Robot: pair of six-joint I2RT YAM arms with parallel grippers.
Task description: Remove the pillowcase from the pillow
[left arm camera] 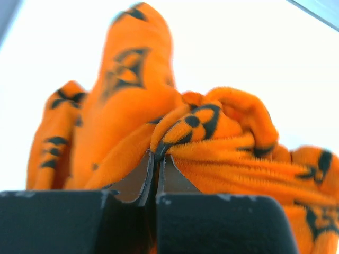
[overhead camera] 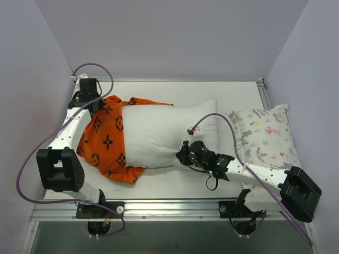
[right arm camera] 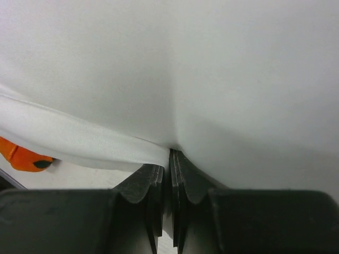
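The plain white pillow (overhead camera: pixel 169 132) lies across the middle of the table, most of it bare. The orange pillowcase (overhead camera: pixel 106 140) with black motifs still covers its left end and is bunched there. My left gripper (overhead camera: pixel 97 104) is at the far left corner of the pillowcase, shut on a fold of the orange fabric (left arm camera: pixel 180 132). My right gripper (overhead camera: pixel 183 153) is at the pillow's near edge, shut on a pinch of the white pillow (right arm camera: pixel 175 95). A bit of orange fabric (right arm camera: pixel 24 157) shows at the left of the right wrist view.
A smaller pastel animal-print pillow (overhead camera: pixel 265 137) lies at the right side of the table. White walls enclose the table on three sides. A metal rail (overhead camera: pixel 169 209) runs along the near edge. Purple cables loop from both arms.
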